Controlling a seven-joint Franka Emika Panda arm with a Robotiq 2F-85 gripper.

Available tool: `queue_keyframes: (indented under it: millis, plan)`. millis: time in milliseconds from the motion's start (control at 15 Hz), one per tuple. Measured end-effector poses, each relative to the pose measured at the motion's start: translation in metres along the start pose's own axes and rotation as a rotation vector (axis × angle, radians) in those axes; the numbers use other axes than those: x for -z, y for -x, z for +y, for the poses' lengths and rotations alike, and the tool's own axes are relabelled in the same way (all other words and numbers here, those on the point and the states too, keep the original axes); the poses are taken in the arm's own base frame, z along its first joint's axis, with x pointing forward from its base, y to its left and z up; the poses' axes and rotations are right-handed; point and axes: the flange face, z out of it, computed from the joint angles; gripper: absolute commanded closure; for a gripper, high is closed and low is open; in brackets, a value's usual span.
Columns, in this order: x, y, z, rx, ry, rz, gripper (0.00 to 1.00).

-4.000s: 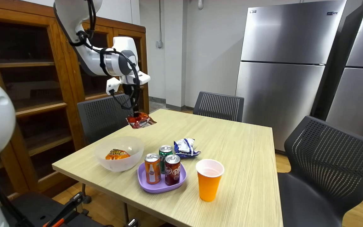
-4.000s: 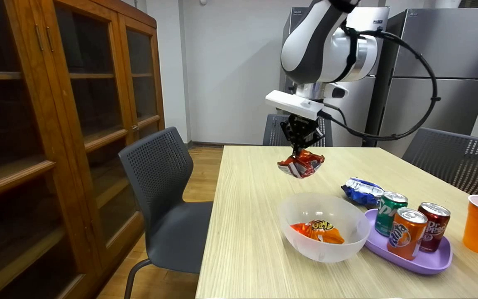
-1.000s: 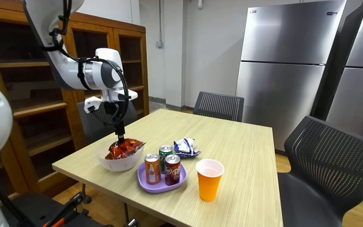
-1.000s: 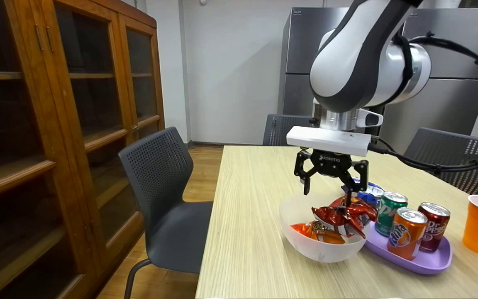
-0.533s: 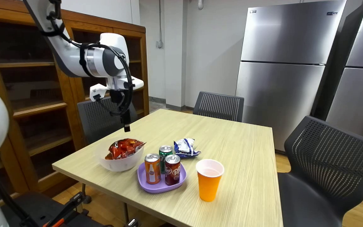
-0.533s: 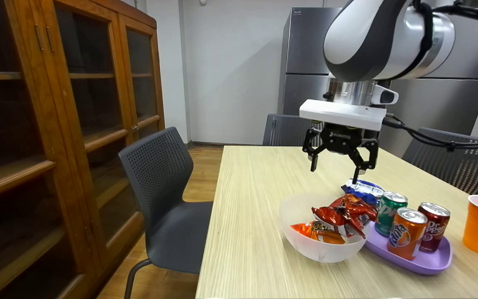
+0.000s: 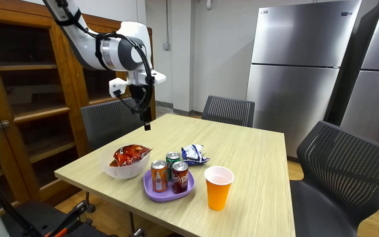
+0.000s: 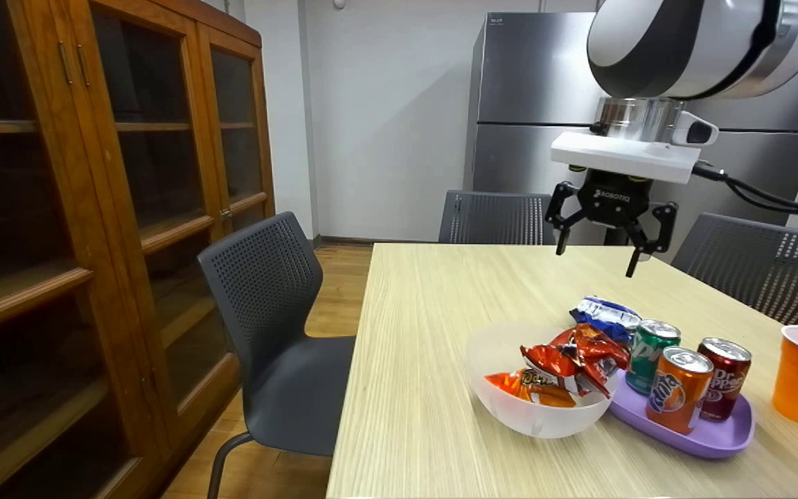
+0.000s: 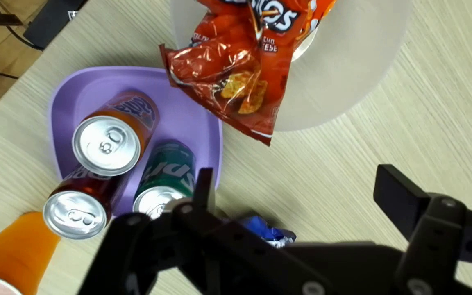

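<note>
Across the lower part of both exterior views spreads a pale wood-grain table (image 7: 252, 158), a glazed cabinet (image 7: 41, 113) at left, a steel refrigerator (image 7: 293, 102) at upper right. Side-on in an exterior view, the fingers (image 7: 146, 119) overlap; the wrist view shows them wide apart, the gripper (image 9: 295, 180) released. Low and left of centre in an exterior view, the red bag (image 7: 130, 154) lies in a bowl (image 7: 123, 172), long axis slanting lower left to upper right, one corner pointing right. Right of centre, the blue bag (image 8: 603, 319) slants down rightward.
</note>
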Motion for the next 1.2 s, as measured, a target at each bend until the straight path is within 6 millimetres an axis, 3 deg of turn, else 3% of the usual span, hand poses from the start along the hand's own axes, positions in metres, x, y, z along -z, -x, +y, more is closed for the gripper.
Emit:
queue_keyframes:
  millis: [733, 1200]
  plan:
    - [0.011, -0.087, 0.053, 0.104, -0.01, 0.049, 0.0]
    - [-0.02, -0.139, 0.058, 0.257, -0.007, 0.034, 0.0]
